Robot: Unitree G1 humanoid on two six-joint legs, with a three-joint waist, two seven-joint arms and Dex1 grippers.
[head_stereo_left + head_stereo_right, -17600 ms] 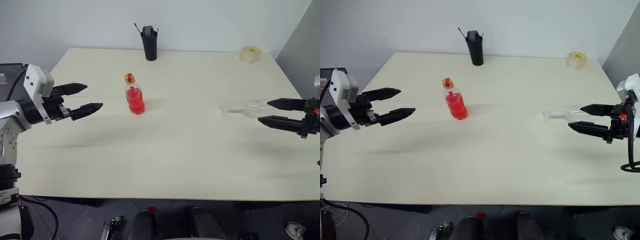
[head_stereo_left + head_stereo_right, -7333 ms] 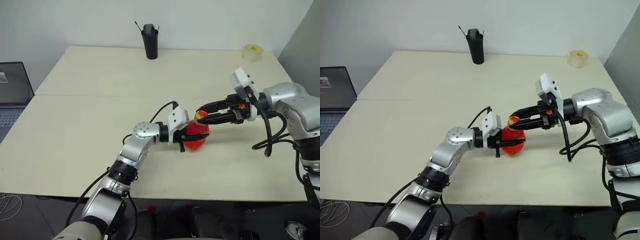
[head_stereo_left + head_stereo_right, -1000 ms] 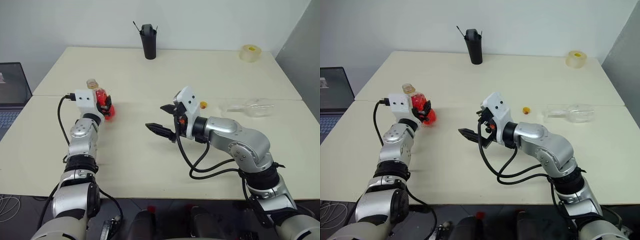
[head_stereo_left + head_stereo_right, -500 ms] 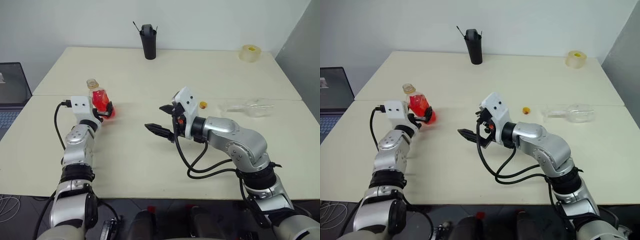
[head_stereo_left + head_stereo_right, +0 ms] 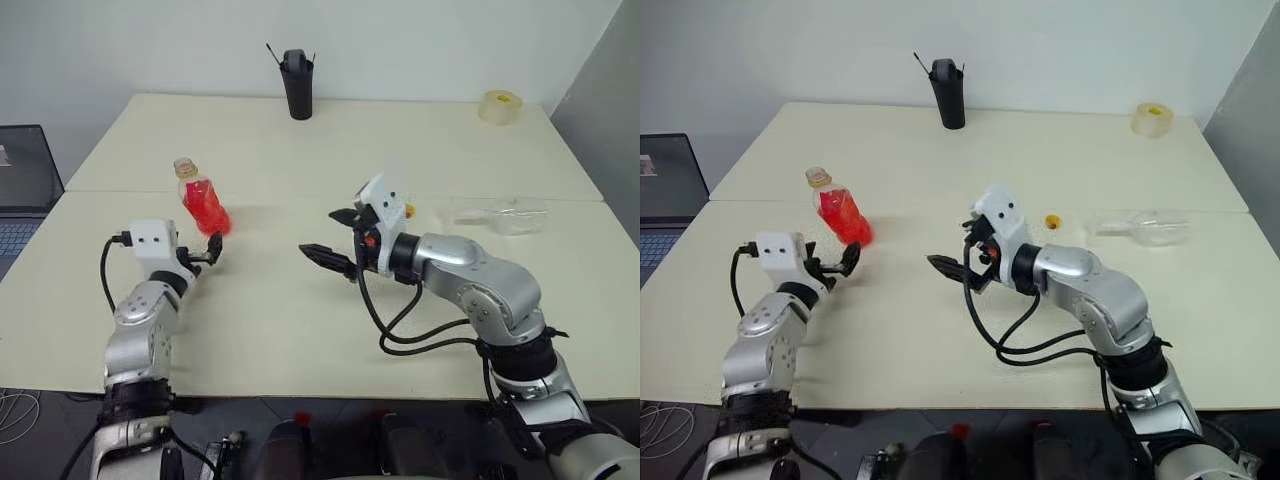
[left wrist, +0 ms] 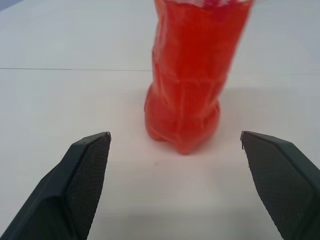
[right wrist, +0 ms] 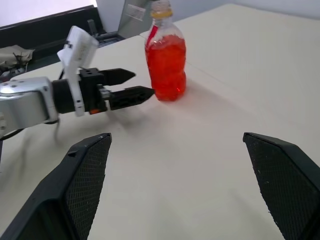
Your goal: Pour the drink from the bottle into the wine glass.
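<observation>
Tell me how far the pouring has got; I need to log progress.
Done: the yellow cap lies on the table, off the upright bottle, red drink inside. In hand: nothing; the left hand is open just short of the bottle, the right hand open, empty. Left: stand up the wine glass, lying on its side, then pour.

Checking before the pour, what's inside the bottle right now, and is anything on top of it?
The bottle holds red-orange drink filling most of its body. Its mouth looks uncapped; a small yellow cap lies on the table apart from it.
</observation>
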